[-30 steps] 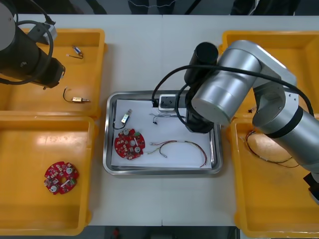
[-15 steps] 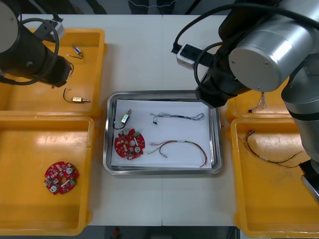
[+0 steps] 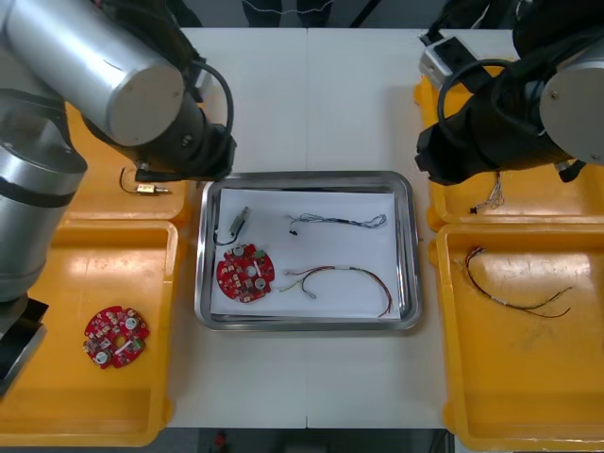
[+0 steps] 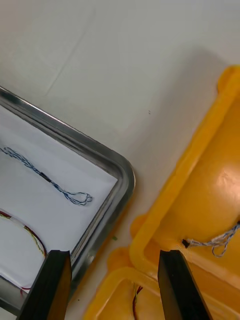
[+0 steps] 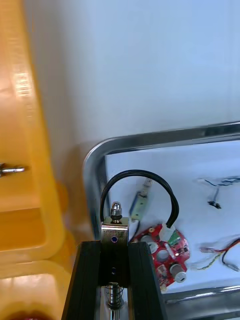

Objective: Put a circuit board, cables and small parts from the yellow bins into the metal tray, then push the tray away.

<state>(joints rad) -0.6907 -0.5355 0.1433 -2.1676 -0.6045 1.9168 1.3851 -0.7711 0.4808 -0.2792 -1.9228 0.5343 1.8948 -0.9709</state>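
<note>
Two grippers: left gripper point(image 5: 115, 250) tight on small metal part point(image 5: 115, 227) over rim of metal tray point(image 5: 150, 140), right gripper point(image 4: 114, 260) wide apart

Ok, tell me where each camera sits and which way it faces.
Front: above the arms, steeply down on the metal tray and yellow bins; left arm and right arm show.
Left wrist: on the left arm, past the left gripper, shut on a small metal part, toward the tray.
Right wrist: on the right arm, past the open right gripper.
Shared: all show the tray.
</note>
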